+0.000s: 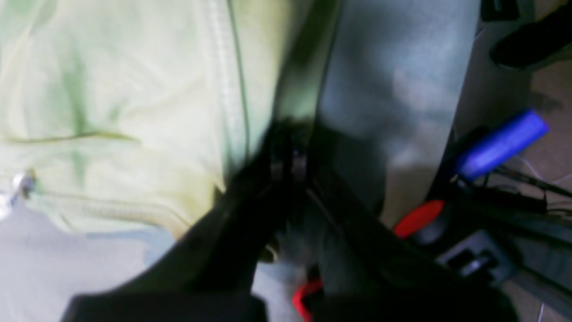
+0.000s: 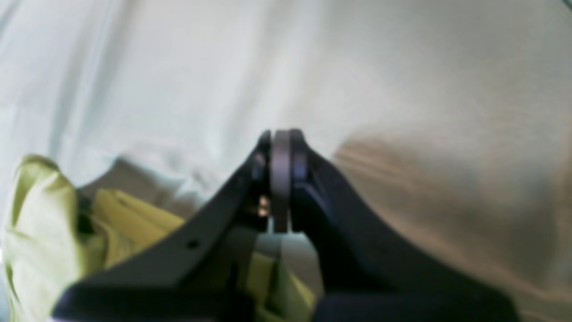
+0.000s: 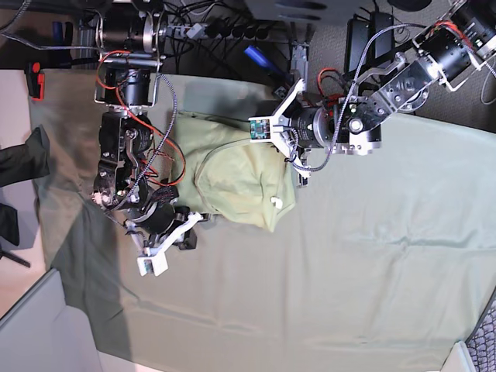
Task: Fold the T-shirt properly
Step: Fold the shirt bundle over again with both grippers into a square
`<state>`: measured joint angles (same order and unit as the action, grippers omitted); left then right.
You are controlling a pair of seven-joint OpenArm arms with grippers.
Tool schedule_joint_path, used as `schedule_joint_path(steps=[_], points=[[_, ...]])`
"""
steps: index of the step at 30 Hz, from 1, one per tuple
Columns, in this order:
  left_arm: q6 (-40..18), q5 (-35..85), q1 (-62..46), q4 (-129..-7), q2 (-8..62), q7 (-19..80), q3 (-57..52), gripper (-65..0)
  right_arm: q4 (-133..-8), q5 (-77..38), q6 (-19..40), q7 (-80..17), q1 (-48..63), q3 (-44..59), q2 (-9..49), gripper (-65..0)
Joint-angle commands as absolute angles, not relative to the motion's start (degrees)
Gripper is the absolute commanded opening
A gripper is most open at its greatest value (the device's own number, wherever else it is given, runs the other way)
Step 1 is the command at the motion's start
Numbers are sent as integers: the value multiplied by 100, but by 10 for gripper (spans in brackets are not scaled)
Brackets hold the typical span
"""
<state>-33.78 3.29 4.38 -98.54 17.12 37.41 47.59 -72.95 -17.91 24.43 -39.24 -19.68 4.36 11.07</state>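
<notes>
Filling the left half of the left wrist view lies the pale yellow-green cotton T-shirt (image 1: 120, 112); the black left gripper (image 1: 290, 152) has its fingers pressed together beside a stitched hem, nothing visibly pinched.

Right wrist view: the black right gripper (image 2: 280, 152) is pressed together on nothing, bunched shirt below its fingers.

Base view: the shirt sits crumpled between both grippers on the grey-green table cloth (image 3: 372, 263); its long axis is unclear.

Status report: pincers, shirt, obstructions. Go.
Left pincer shut at T-shirt edge. Right pincer shut, shirt bunched beside it. Table cloth otherwise unobstructed.
</notes>
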Motion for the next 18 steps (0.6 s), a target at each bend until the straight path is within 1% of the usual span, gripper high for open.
schedule_joint_path(steps=[1, 3, 7, 10, 13, 18], points=[[-3363, 357, 526, -9985, 1682, 3645, 4733, -650, -7378, -1776, 2790, -3736, -2126, 451, 1162, -650], [-3363, 377, 523, -10064, 1684, 3693, 4733, -650, -7378, -1774, 2788, -3730, -2128, 454, 1179, -650], [-3367, 738, 429, -10278, 1686, 3922, 4735, -650, -7378, -1778, 2788, -3719, -2147, 454, 1212, -650], [-3446, 998, 244, -10407, 1682, 3918, 4807, -650, -7376, -1774, 2788, -3625, -2158, 451, 1205, -650], [-3516, 910, 222, -10409, 1680, 3900, 5048, -650, -7312, -1658, 2788, -3579, -2158, 454, 1205, -650], [-3511, 454, 235, -10328, 1680, 3450, 5175, -650, -7026, -1647, 2788, -3581, -2154, 451, 1203, -650]])
